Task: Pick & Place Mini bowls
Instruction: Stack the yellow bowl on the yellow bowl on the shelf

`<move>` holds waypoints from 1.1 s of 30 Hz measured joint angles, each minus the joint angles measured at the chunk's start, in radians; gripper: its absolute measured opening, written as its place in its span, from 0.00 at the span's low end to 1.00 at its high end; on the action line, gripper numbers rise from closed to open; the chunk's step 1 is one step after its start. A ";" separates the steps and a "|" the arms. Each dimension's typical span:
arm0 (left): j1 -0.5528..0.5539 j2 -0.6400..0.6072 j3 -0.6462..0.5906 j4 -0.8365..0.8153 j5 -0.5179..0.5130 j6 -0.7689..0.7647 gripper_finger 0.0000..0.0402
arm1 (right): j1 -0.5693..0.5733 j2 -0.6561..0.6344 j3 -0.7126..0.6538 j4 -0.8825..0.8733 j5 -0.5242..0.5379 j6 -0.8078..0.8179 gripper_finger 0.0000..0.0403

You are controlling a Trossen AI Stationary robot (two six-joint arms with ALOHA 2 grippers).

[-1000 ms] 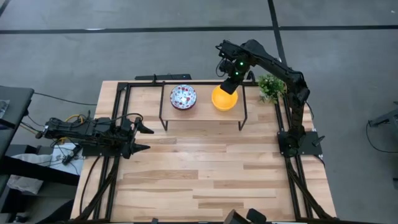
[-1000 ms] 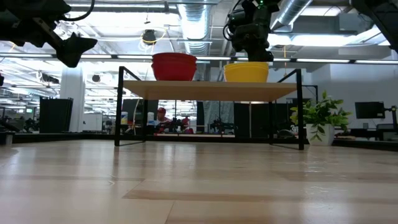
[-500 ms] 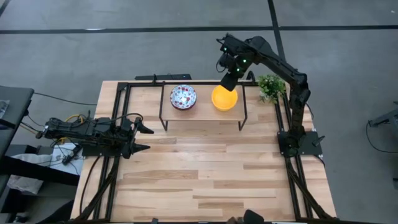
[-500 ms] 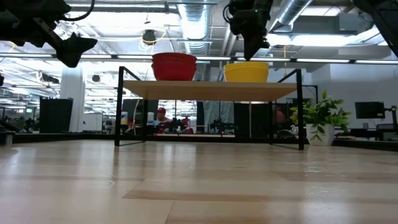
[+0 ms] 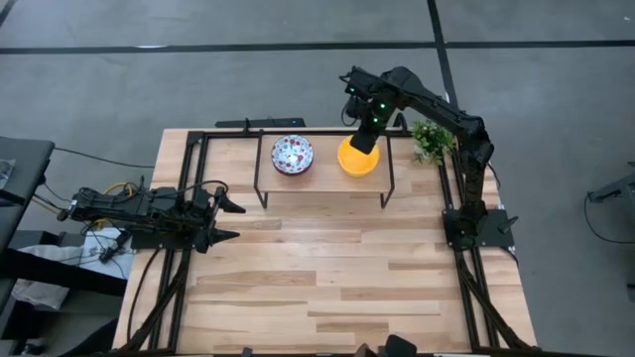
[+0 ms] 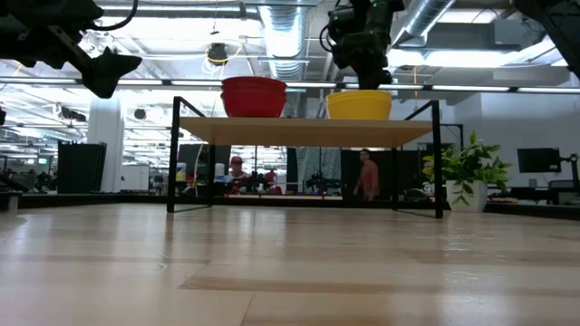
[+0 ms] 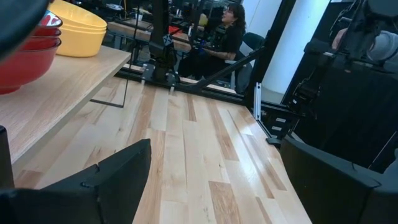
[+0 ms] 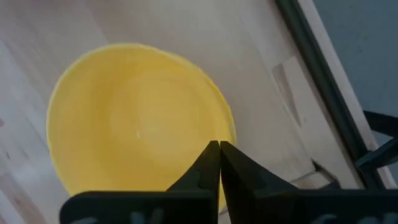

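The stacked yellow bowls (image 5: 357, 158) sit on a raised shelf (image 5: 322, 178) beside the stacked floral bowls (image 5: 293, 155). The right gripper (image 5: 363, 139) hangs over the yellow stack's far rim, arm arched, fingers pressed together, empty. The left gripper (image 5: 230, 221) is held high at the counter (image 5: 327, 278) edge, fingers wide

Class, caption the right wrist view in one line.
Right gripper, jaws shut, poised above stacked glossy yellow round bowls on the wooden shelf.

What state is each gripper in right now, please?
Left gripper: open, holding nothing, parked at the table's left edge.
Right gripper: shut and empty, just above the yellow bowls on the shelf.
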 joint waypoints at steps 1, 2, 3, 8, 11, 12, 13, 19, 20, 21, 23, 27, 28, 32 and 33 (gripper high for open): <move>0.000 0.000 0.000 0.000 0.000 0.000 0.89 | 0.000 0.000 -0.002 0.011 0.000 0.000 0.01; 0.000 0.000 0.000 0.000 0.000 0.000 0.89 | 0.000 0.000 -0.002 0.020 0.000 0.000 0.01; 0.000 0.000 0.000 0.000 0.000 0.000 0.89 | 0.000 0.000 -0.002 0.025 0.000 -0.004 0.00; 0.000 0.000 0.000 0.000 0.000 0.000 0.89 | -0.009 0.000 -0.002 0.025 -0.003 -0.009 0.00; 0.000 0.000 0.000 0.000 0.000 0.000 0.89 | -0.008 0.000 -0.002 0.040 -0.002 -0.008 0.00; 0.000 0.000 0.000 0.000 0.000 0.000 0.89 | -0.007 0.000 -0.002 0.040 -0.002 -0.009 0.00; 0.000 0.000 0.000 0.000 0.000 0.000 0.89 | -0.007 0.000 -0.002 0.039 -0.002 -0.008 0.00; 0.000 0.000 0.000 0.000 0.000 0.000 0.89 | -0.008 0.000 -0.002 0.044 -0.011 -0.008 0.00; 0.000 0.000 0.000 0.000 0.000 0.000 0.89 | -0.008 0.000 -0.002 0.049 -0.011 -0.008 0.00; 0.000 0.000 0.000 0.000 0.000 0.000 0.89 | -0.007 0.000 -0.002 0.054 -0.012 -0.008 0.00; 0.000 0.000 0.000 0.000 0.000 -0.001 0.89 | -0.007 0.000 -0.002 0.062 -0.018 -0.008 0.00; 0.000 0.000 0.000 0.000 0.022 -0.003 0.89 | -0.010 -0.001 -0.009 0.075 -0.028 -0.008 0.00; 0.000 0.000 0.000 0.000 0.031 -0.004 0.89 | -0.010 -0.001 -0.018 0.085 -0.030 -0.007 0.00; 0.000 0.000 0.000 0.000 0.052 -0.004 0.89 | -0.010 -0.002 -0.039 0.089 -0.035 -0.008 0.00; 0.000 0.000 0.000 0.000 0.052 -0.004 0.89 | -0.010 -0.002 -0.040 0.089 -0.035 -0.008 0.00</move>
